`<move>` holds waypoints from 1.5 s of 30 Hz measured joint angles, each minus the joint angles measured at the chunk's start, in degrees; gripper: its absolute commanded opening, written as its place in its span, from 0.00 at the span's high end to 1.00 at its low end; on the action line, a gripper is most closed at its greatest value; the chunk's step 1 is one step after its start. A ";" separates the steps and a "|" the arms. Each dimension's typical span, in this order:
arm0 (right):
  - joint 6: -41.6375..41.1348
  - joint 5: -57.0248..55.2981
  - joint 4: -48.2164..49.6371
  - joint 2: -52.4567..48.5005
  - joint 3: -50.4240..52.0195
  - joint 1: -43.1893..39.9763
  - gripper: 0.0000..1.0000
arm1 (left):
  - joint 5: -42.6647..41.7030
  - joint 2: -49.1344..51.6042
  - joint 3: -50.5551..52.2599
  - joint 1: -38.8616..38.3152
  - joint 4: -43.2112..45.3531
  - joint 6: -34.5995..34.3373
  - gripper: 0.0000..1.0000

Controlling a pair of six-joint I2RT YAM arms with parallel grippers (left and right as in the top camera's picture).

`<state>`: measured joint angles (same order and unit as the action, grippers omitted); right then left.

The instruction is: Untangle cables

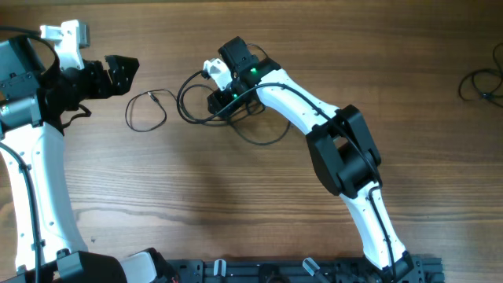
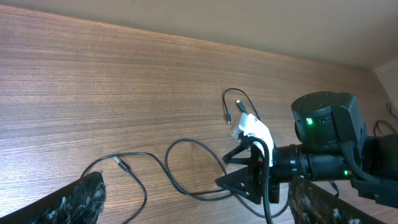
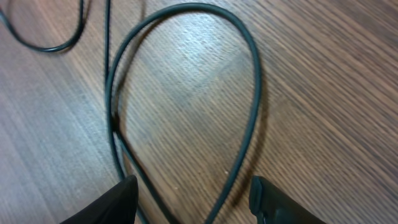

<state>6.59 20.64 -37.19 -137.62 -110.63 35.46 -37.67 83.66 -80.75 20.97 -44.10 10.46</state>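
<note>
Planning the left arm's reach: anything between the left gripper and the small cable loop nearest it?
Nothing visible. Only bare wooden table lies between the left gripper and the small cable loop. The right gripper sits farther right, over the larger loops.

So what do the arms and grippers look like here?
The left arm and right arm have white links and black joints, with a black cable along each. The right wrist shows a green light. The left gripper and right gripper are black; the left's fingers look speckled.
</note>
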 measured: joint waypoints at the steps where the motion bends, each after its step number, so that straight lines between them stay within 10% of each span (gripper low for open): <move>1: -0.13 -0.20 0.02 0.00 0.00 -0.04 0.41 | 0.00 0.00 0.00 0.00 0.00 0.00 0.04; 45: -3.78 -5.75 -0.26 -0.09 0.02 0.39 0.37 | -1.27 0.00 0.00 0.00 0.00 -0.02 0.02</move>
<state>2.81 14.90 -37.45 -137.71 -110.61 35.86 -38.94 83.66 -80.75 20.97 -44.10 10.44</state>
